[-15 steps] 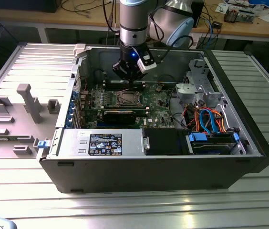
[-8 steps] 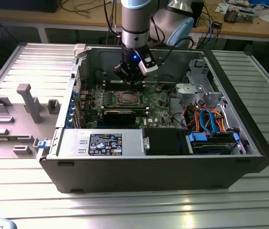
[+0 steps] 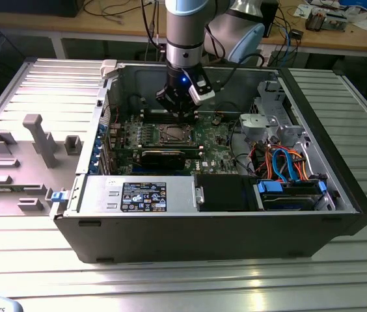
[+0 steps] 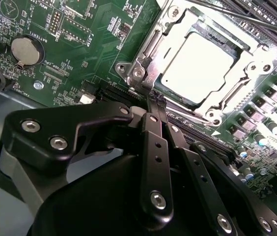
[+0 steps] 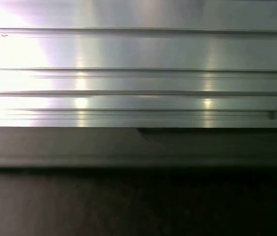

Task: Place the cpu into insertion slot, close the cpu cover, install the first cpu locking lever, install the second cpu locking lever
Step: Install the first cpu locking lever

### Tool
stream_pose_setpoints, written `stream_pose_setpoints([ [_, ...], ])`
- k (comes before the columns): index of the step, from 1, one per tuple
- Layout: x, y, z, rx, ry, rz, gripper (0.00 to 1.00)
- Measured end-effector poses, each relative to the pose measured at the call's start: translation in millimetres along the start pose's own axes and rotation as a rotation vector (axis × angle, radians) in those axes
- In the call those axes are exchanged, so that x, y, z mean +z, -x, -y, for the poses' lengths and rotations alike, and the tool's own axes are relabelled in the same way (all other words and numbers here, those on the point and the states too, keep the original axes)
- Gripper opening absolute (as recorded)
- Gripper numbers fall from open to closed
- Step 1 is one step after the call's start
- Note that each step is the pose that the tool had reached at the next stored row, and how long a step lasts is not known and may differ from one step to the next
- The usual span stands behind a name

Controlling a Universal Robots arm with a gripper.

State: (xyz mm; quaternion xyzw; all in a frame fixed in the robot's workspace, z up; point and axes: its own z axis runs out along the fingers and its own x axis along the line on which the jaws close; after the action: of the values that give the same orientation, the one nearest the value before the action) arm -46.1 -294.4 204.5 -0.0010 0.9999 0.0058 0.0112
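The cpu (image 4: 201, 60) lies flat in the insertion slot (image 3: 174, 134) on the green motherboard, its silver top glaring bright. The cpu cover (image 4: 151, 45), a silver frame, lies down around the chip. In the second wrist view my gripper (image 4: 155, 97) has its two black fingers pressed together, shut, with the tips just at the socket's edge near a corner screw. I cannot tell whether a thin lever sits between the tips. In the exterior view the gripper (image 3: 183, 117) hangs low over the far edge of the socket.
A long black graphics card (image 3: 170, 156) lies just in front of the socket. The case walls (image 3: 105, 104) ring the board, with a drive cage and orange and blue cables (image 3: 281, 162) at the exterior view's right. A coin battery (image 4: 25, 50) sits on the board. Ribbed metal table (image 5: 138, 73) surrounds the case.
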Motion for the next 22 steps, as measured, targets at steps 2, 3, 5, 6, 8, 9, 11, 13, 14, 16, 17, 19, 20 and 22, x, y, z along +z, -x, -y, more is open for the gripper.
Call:
stream_pose_setpoints([
  [2, 1.1, 0.4, 0.1, 0.000, -0.0003, -0.0001, 0.11],
  [3, 1.2, 0.5, 0.0, 0.000, -0.0001, 0.0001, 0.11],
  [5, 0.3, 0.7, -0.1, 0.000, 0.0009, 0.0008, 0.11],
  [6, -0.2, 0.7, -0.2, 0.000, 0.0011, 0.0011, 0.11],
  [8, -1.4, 0.7, -0.1, 0.000, 0.0006, 0.0005, 0.11],
  [9, -1.5, 0.7, -0.1, 0.000, 0.0005, 0.0005, 0.11],
  [11, -1.6, 1.0, 0.0, 0.001, 0.0000, 0.0002, 0.11],
  [13, -1.0, 2.0, 0.0, 0.002, -0.0008, 0.0002, 0.11],
  [14, -0.6, 2.6, 0.0, 0.002, -0.0010, 0.0003, 0.11],
  [16, -0.1, 2.8, 0.0, 0.002, -0.0016, 0.0001, 0.11],
  [17, 0.0, 2.8, 0.0, 0.002, -0.0014, 0.0001, 0.11],
  [19, 0.3, 2.8, 0.3, 0.002, -0.0015, 0.0003, 0.11],
  [20, 0.6, 2.8, 0.5, 0.003, -0.0017, 0.0004, 0.11],
  [22, 1.2, 2.8, 0.7, 0.003, -0.0022, 0.0000, 0.11],
])
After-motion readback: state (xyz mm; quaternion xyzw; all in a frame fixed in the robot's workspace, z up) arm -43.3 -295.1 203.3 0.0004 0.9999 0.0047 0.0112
